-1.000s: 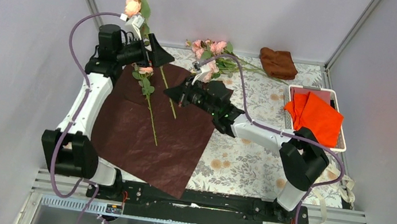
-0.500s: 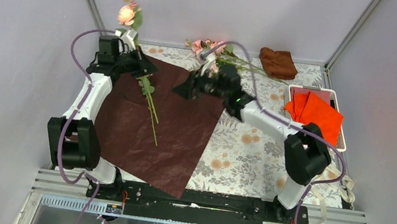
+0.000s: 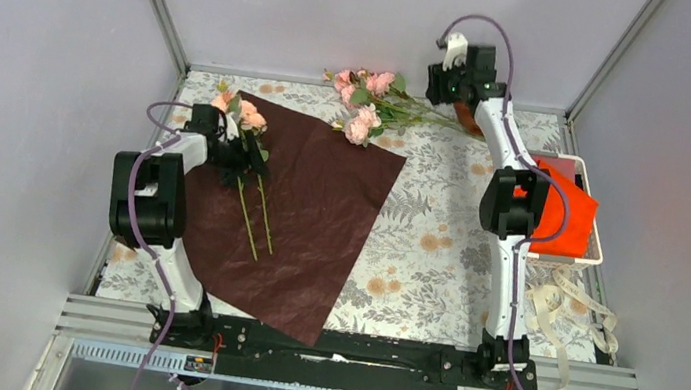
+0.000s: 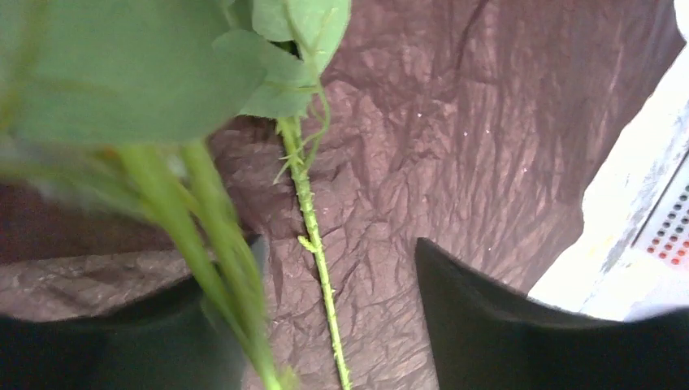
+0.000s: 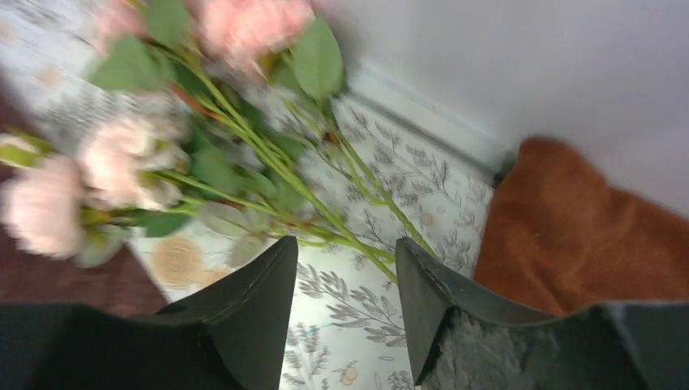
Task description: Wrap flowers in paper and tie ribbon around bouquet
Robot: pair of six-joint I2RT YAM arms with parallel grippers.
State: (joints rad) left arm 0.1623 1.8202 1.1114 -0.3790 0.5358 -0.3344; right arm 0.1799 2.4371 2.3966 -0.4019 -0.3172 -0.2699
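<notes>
The dark maroon paper [image 3: 308,220] lies flat on the table's left half. Two flowers [image 3: 243,192] rest on it, their pink heads [image 3: 243,113] at its far corner. My left gripper [image 3: 240,163] sits low over them, open. In the left wrist view one thin stem [image 4: 313,244] lies on the crinkled paper [image 4: 455,146] between the fingers [image 4: 487,325], touching neither. Blurred stems [image 4: 207,252] cross the other finger. My right gripper [image 3: 440,95] is open at the back, by the loose flowers [image 3: 374,103]; their stems [image 5: 325,203] lie just past its fingertips [image 5: 345,260]. The ribbon [image 3: 569,305] lies at the right. No bouquet is in view.
A brown folded cloth [image 5: 585,227] lies right of the right gripper, mostly hidden behind the arm in the top view. A white basket [image 3: 594,250] with orange sheets [image 3: 562,208] stands at the right edge. The right arm stretches along the table's right side. Walls close the back.
The left arm came down from the back wall and its flower now lies on the paper. The right arm swung from over the paper to the back, and its jaws opened.
</notes>
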